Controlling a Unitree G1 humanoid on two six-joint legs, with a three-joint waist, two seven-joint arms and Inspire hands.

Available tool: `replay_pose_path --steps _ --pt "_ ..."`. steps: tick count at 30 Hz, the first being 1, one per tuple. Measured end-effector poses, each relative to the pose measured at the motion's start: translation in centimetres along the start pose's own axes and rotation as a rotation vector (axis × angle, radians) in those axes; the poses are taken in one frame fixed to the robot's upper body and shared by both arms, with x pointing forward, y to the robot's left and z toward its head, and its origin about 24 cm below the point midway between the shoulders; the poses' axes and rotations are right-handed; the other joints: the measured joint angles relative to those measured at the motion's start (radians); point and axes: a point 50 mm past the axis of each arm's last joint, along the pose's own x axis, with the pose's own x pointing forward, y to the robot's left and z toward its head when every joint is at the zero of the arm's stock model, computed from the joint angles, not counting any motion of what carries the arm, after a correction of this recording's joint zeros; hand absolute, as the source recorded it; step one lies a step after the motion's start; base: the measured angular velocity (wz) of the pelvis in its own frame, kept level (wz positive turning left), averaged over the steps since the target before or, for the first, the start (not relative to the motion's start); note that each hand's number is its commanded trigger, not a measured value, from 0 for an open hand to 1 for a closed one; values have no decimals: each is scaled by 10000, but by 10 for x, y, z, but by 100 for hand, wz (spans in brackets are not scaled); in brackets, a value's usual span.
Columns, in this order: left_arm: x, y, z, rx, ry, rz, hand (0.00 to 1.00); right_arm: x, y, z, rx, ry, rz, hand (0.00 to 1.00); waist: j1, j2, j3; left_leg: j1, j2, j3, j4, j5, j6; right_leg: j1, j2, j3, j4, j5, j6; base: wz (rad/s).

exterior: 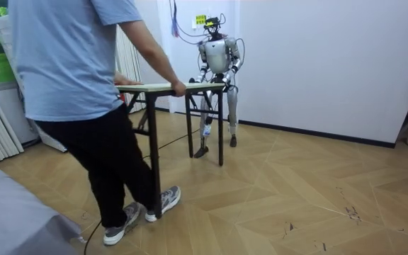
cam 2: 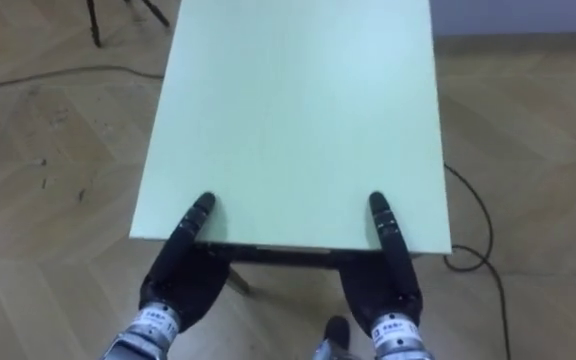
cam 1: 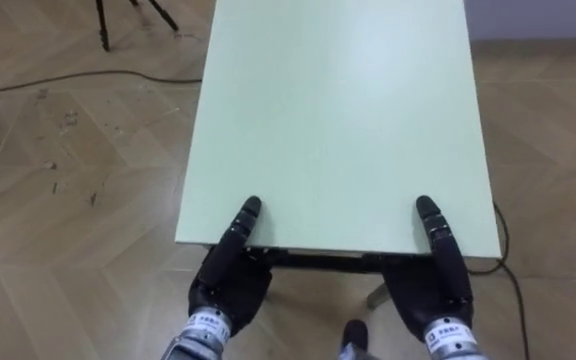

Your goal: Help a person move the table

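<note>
left eye view: table (cam 1: 338,100) runs away from you, pale green top bare; left hand (cam 1: 230,282) sits at the near short edge by the near left corner; right hand (cam 1: 430,292) at the same edge by the near right corner; each has its thumb laid flat on the top and the palm below the edge; the rest goes under the top, so you cannot tell whether either hand is clamped on the edge; tripod legs (cam 1: 103,25) and a floor cable (cam 1: 68,80) lie off the far left corner.

room view: robot stands at one short end by the white wall; a person (exterior: 83,85) stands at the other end with a hand on that edge; table is between them; can't tell if the legs are off the floor.

right eye view: same layout, both hands at the near edge, well apart.

step, as i judge it: both ends are taken, so this is the carry; next you need to pace with the person, keep the top level and keep both holds even.

writing: nothing on the top; a yellow sign (exterior: 200,20) on the wall is too small to read.
</note>
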Motion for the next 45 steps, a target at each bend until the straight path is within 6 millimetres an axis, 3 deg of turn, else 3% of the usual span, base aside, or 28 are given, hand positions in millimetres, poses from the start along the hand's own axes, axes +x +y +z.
replay_pose_path --steps 1,2,3,4,5,6,8,10,12,13,14,15,16,17,18,19,20,23,28,33,36,37,38,39,40,41,43,45 --pt "-1 2 -2 -110 63 107 100 -1 -1 1 -40 -6 -44 100 -45 56 64 -341 136 418 517 -91 236 -29 -128 134 282 77 682 22" --pt "0 4 -6 -144 268 187 100 -5 -6 5 -63 -128 -248 100 -160 218 120 -521 486 902 837 -137 329 -287 -153 176 2312 -1215 38 45" --pt "-1 4 -7 -83 354 199 100 -8 -9 5 23 -186 -353 100 -278 224 116 -593 631 1098 860 -98 395 -356 -232 173 3326 -1972 -10 78" --pt "-1 4 -8 107 506 168 100 -12 -14 5 253 -282 -470 100 -391 163 96 -685 799 1492 807 90 386 -305 -362 172 5090 -3167 1 66" --pt "-1 5 -8 221 547 179 100 -14 -16 4 368 -290 -537 100 -385 124 86 -730 905 1925 723 318 332 -111 -443 207 6453 -3996 38 45" --pt "-2 5 -8 225 549 181 100 -14 -15 4 387 -288 -531 100 -365 124 85 -764 925 2154 706 376 369 39 -487 240 6993 -4286 63 8" --pt "-1 3 -9 213 529 133 100 -15 -14 4 374 -340 -469 100 -188 87 81 -874 844 2820 692 497 536 988 -880 275 8388 -5043 150 -7" --pt "-1 3 -7 223 475 25 100 -15 -13 2 426 -318 -430 100 50 -17 53 -1015 806 3079 834 519 587 1529 -1007 337 8642 -5143 268 -26" --pt "-1 2 -4 256 381 -45 100 -13 -10 0 471 -217 -323 100 91 -176 140 -1250 720 2904 1053 610 673 1471 -759 345 8065 -5203 469 -29" --pt "-2 1 -4 279 349 -100 100 -11 -9 0 433 -130 -252 100 225 22 -16 -1591 707 2423 858 825 783 1403 -228 810 7302 -5151 770 -49" --pt "-2 -3 -3 194 205 -257 100 -7 -4 0 403 -61 -60 100 382 130 -161 -1927 878 2334 396 1197 848 1594 197 1264 6315 -5224 1185 -49" --pt "-3 -5 0 264 99 -362 100 -6 -1 -1 438 -15 57 100 343 12 -139 -2011 886 2545 252 1308 871 1681 96 1286 6335 -5358 1077 -7" --pt "-3 -8 5 477 26 -529 100 -9 -1 -4 657 -17 70 100 232 -477 -149 -1953 691 3063 226 1360 964 2176 -362 965 6854 -5522 905 11" --pt "-3 -8 8 693 -42 -542 100 -10 -1 -7 797 24 51 100 384 -941 -141 -1949 503 3251 376 1347 1016 2830 -723 817 6592 -5818 821 0" --pt "-3 -7 10 738 -94 -523 100 -9 0 -9 802 84 72 100 465 -1022 -125 -2031 513 3288 551 1333 1035 3119 -741 757 6215 -5967 843 -53" --pt "-3 -7 12 741 -177 -528 100 -7 3 -10 724 119 185 100 605 -986 -74 -2263 644 3173 846 1326 1038 3416 -601 731 5251 -6158 881 -76" --pt "-3 -7 15 660 -304 -531 100 -5 5 -10 614 158 275 100 835 -811 -12 -2514 884 3039 1101 1326 1036 3596 -330 706 4359 -6121 865 -81" --pt "-5 -7 16 693 -412 -649 100 -3 7 -10 596 192 383 100 1122 -747 -20 -3092 1176 2971 1504 1330 1029 4081 68 707 2505 -6115 861 -43" --pt "-4 -8 18 716 -356 -659 100 -1 8 -10 475 165 453 100 1068 -619 39 -3574 1450 2925 1767 1355 988 4057 324 439 1818 -6159 787 -1" --pt "-6 -5 13 691 -187 -504 100 -3 2 -10 617 163 195 100 1234 -506 68 -3574 1579 2595 1809 1591 897 3839 411 408 2292 -6338 683 -9" --pt "-6 -3 13 775 -86 -364 100 -3 -2 -12 732 105 -29 100 1489 -405 114 -3573 1547 1421 1682 2098 500 3850 776 206 2269 -6079 238 -3" --pt "-6 -4 13 776 -87 -372 100 -3 -2 -12 739 65 -29 100 1434 -363 123 -3560 1292 643 1069 2626 159 3830 1051 243 1858 -5802 -67 38" --pt "-4 -7 13 796 -75 -475 100 -3 0 -10 710 -29 66 100 1266 -423 89 -3520 1021 156 225 3273 -536 3640 1083 113 1436 -5466 -236 32" --pt "-4 -7 14 744 -128 -510 100 -1 3 -9 631 -13 181 100 1321 -393 118 -3551 1139 65 350 3250 -611 3502 987 -38 1384 -5356 -320 -26" --pt "-6 -4 13 549 -255 -342 100 3 4 -9 393 164 218 100 1556 -157 144 -3537 1745 81 1890 2331 -528 3394 1176 -337 1466 -5187 -509 -80" --pt "-10 0 10 240 -350 -174 100 4 5 -11 283 306 207 100 1611 134 130 -3398 2273 49 3609 1521 -651 3408 1409 -637 1584 -5100 -658 -77" --pt "-11 2 10 95 -329 -96 100 4 5 -10 109 335 226 100 1541 348 138 -2792 2837 -127 5208 1179 -750 3295 1552 -1260 1790 -5056 -825 -5" --pt "-9 0 9 137 -271 -185 100 4 6 -9 76 289 276 100 1142 398 123 -1947 3231 -430 5356 1212 -808 2995 1567 -1703 1943 -5037 -885 56"
